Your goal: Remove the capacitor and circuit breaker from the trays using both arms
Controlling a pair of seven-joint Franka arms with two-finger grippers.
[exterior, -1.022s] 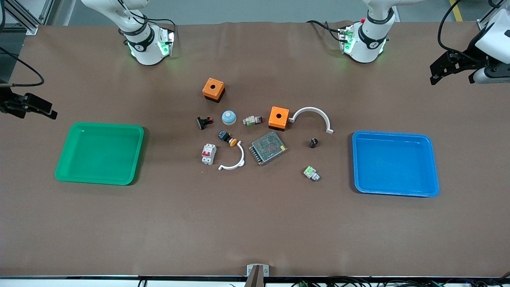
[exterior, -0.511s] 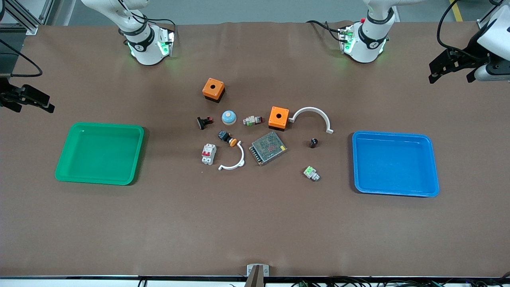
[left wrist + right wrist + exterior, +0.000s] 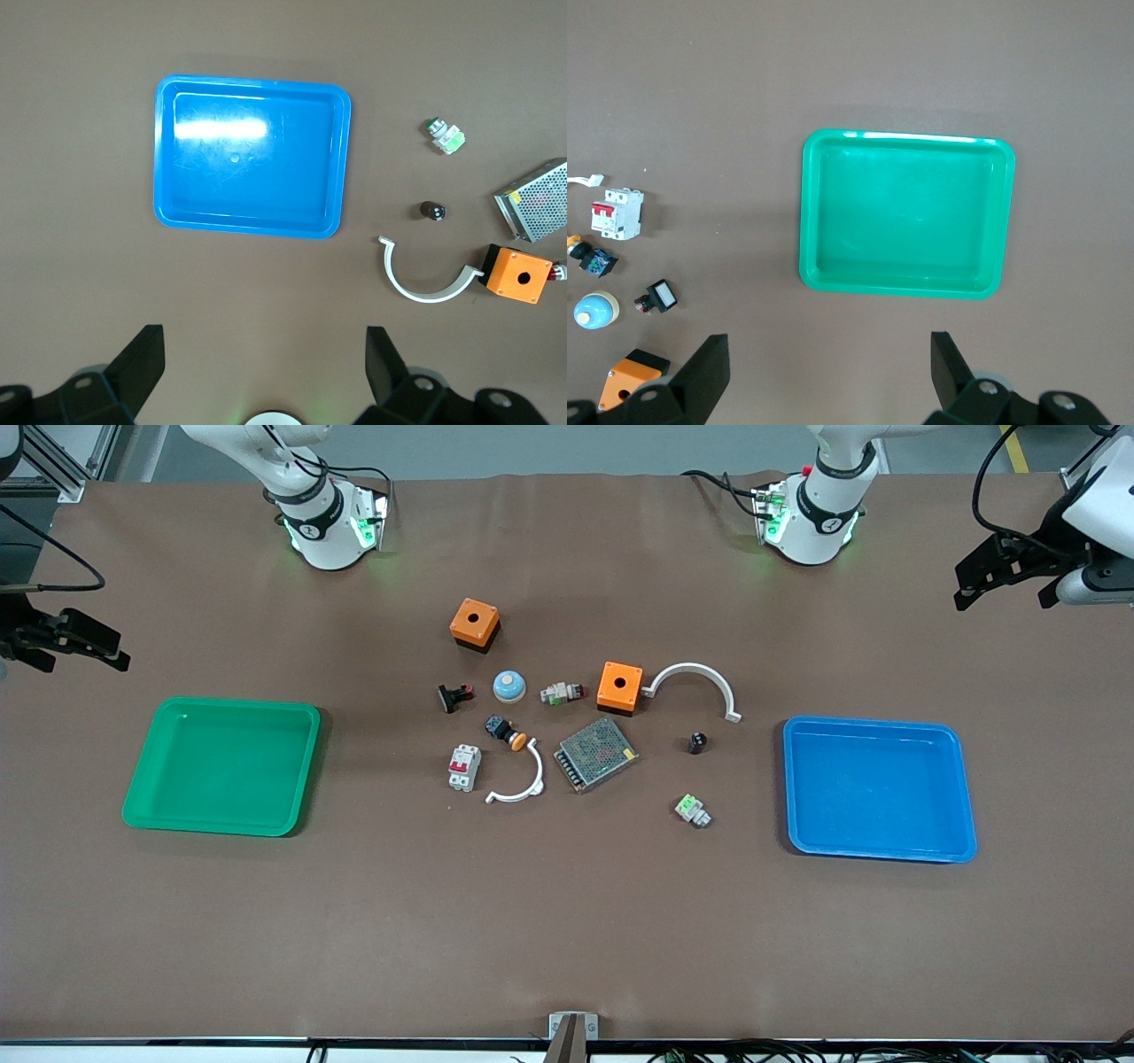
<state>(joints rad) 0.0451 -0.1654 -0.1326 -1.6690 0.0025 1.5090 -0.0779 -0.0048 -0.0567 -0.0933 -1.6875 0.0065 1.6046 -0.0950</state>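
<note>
The capacitor [image 3: 698, 742], a tiny black cylinder, stands on the table between the blue tray [image 3: 877, 788] and a metal mesh box [image 3: 595, 754]. It also shows in the left wrist view [image 3: 433, 211]. The breaker [image 3: 463, 767], a white block with a red lever, lies toward the green tray [image 3: 221, 766] and shows in the right wrist view [image 3: 617, 213]. My left gripper [image 3: 1010, 576] [image 3: 263, 335] is open and empty, up over the left arm's end of the table. My right gripper [image 3: 71, 646] [image 3: 828, 340] is open and empty, up over the right arm's end.
Two orange boxes [image 3: 475, 623] [image 3: 619, 686], two white arcs [image 3: 691, 667] [image 3: 537, 766], a blue-domed button [image 3: 509, 685], a black clip [image 3: 454, 696], an orange-capped button [image 3: 505, 732] and white-green connectors [image 3: 563, 692] [image 3: 692, 810] lie mid-table. Both trays hold nothing.
Both grippers have shifted slightly at the table's ends. The things on the table have not moved.
</note>
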